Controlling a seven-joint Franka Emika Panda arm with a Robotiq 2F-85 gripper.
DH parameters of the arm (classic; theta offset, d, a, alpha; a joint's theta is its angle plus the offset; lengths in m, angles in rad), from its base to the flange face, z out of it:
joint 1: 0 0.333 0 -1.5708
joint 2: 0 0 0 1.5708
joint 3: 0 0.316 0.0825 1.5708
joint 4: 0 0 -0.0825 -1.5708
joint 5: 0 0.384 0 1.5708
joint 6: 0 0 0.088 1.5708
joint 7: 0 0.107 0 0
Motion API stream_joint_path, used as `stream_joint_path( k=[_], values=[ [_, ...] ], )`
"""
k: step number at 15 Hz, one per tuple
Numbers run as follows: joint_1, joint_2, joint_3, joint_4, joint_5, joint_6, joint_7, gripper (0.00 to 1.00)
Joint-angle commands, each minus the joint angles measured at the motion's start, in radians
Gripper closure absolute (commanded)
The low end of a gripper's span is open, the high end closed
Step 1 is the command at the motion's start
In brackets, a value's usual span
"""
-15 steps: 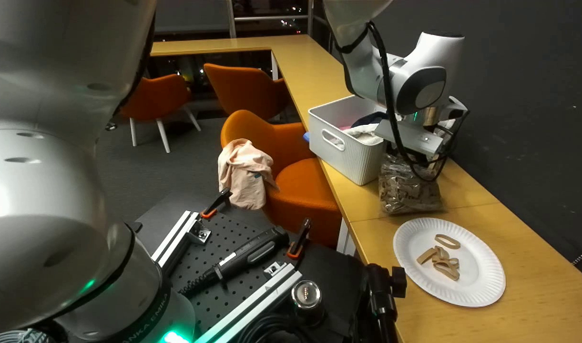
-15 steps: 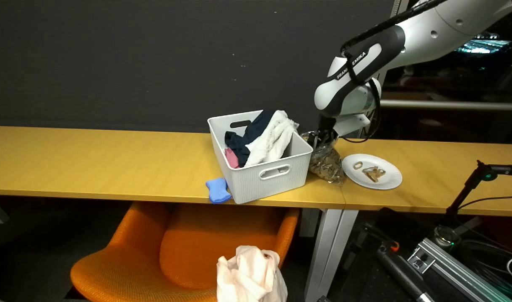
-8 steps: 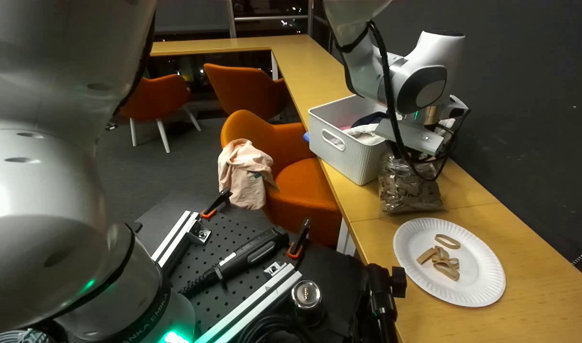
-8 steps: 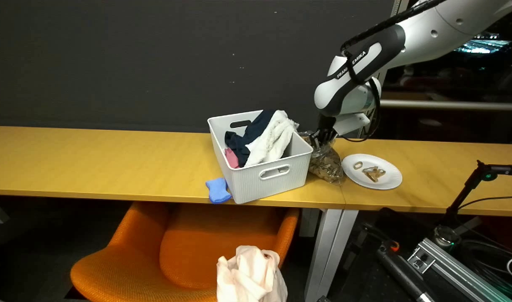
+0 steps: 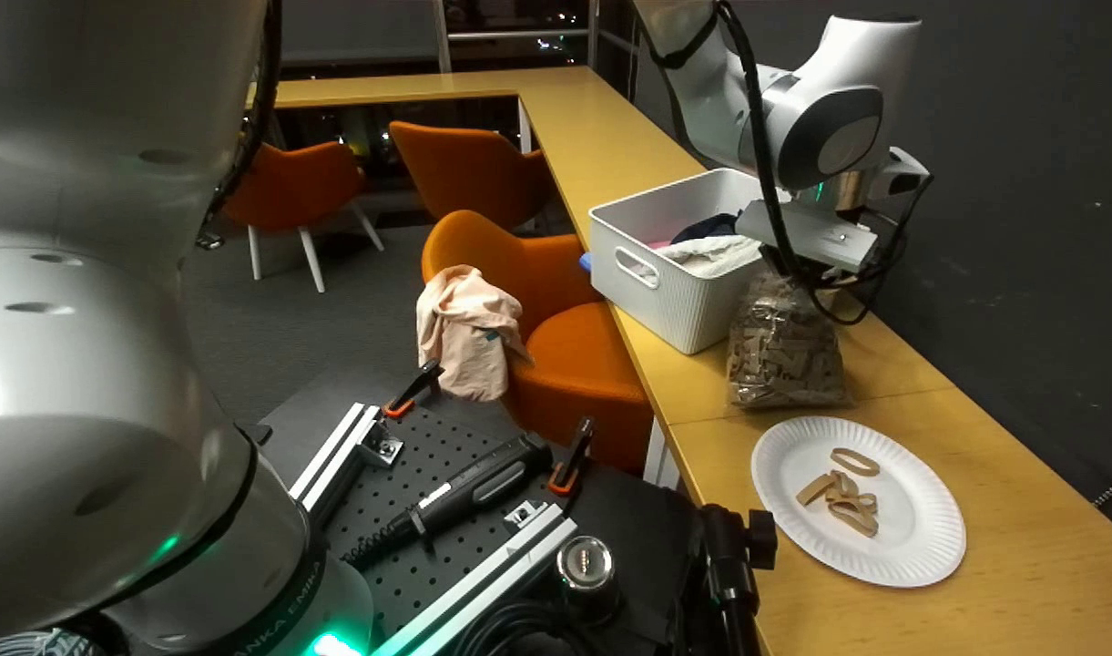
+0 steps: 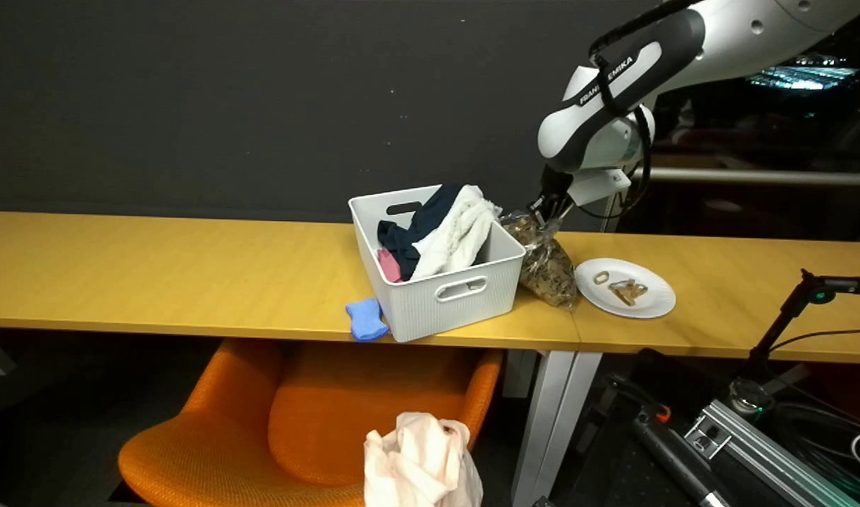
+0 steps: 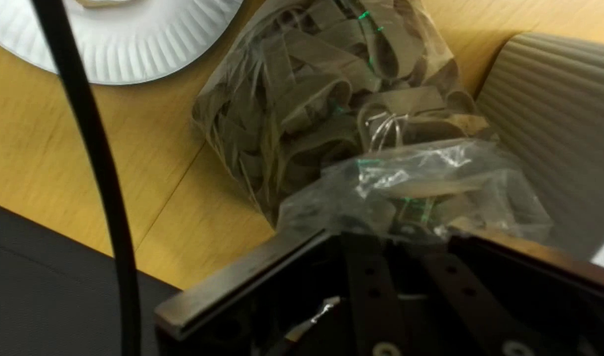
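Note:
A clear plastic bag (image 5: 783, 360) packed with tan, band-like strips stands on the wooden table, and it shows in both exterior views. My gripper (image 7: 400, 235) is shut on the bag's crumpled top edge. In the wrist view the loose plastic bunches up at the fingertips, while the filled part of the bag (image 7: 302, 109) lies ahead of them. Seen in an exterior view, the gripper (image 6: 544, 215) tilts down onto the bag (image 6: 551, 273), whose neck is drawn up toward it. The fingertips themselves are partly hidden by plastic.
A white basket (image 6: 451, 310) with dark, white and pink cloths stands right beside the bag. On the bag's opposite side lies a white paper plate (image 5: 920, 547) with several tan bands (image 5: 851, 510). A blue item (image 6: 366, 320) sits near the table edge. Behind the table rises a dark wall (image 6: 260, 105).
The gripper has closed on the bag's top. The arm has since risen and shifted slightly, pulling the bag's upper part taller, while its base stays on the table.

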Motion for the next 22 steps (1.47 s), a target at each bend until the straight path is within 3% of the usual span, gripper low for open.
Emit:
stream_joint_path(
  k=[1, 10, 22],
  values=[
    [-0.023, -0.074, 0.007, -0.042, 0.028, 0.013, -0.038, 0.99],
    [-0.021, -0.195, 0.000, -0.053, 0.057, 0.008, -0.052, 0.99],
    [-0.019, -0.325, -0.119, -0.154, 0.001, 0.002, -0.046, 0.99]
  ],
)
